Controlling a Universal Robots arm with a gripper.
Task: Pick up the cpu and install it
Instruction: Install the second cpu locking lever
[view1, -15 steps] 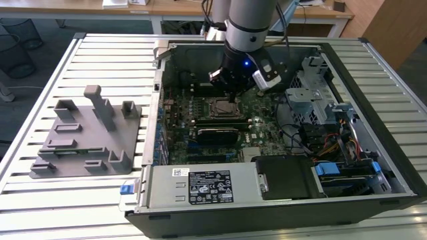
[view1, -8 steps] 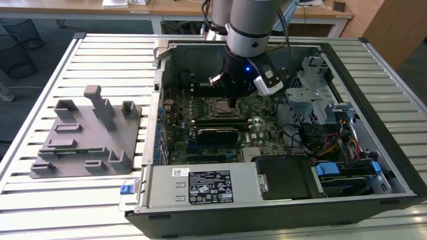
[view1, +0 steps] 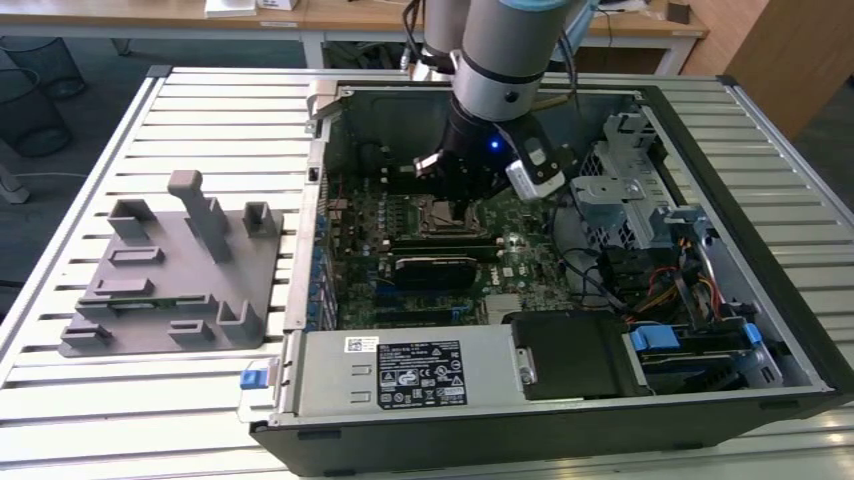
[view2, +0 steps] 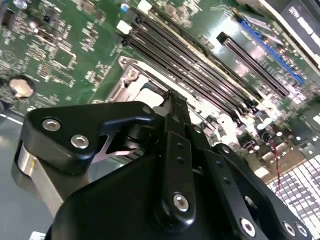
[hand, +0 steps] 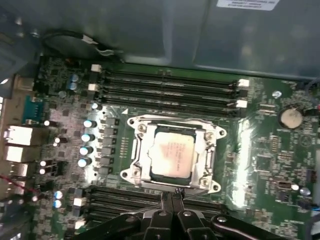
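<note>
The cpu (hand: 172, 152) is a pale silver square lying flat inside the metal socket frame (hand: 137, 150) of the green motherboard (hand: 265, 160). In the first wrist view my gripper (hand: 173, 193) sits just off the socket's edge, its two black fingers pressed together with nothing between them. In the second wrist view the gripper (view2: 172, 97) points down beside the cpu (view2: 145, 95), close above the board. In the exterior view the arm reaches into the open computer case and the gripper (view1: 461, 208) hangs over the socket (view1: 430, 215).
Memory slots (hand: 170, 82) run along both sides of the socket. The case walls (view1: 318, 200), a drive cage (view1: 627, 190) and a power supply (view1: 400, 370) ring the board. A grey fixture block (view1: 174, 270) with posts stands on the slatted table at the exterior view's left.
</note>
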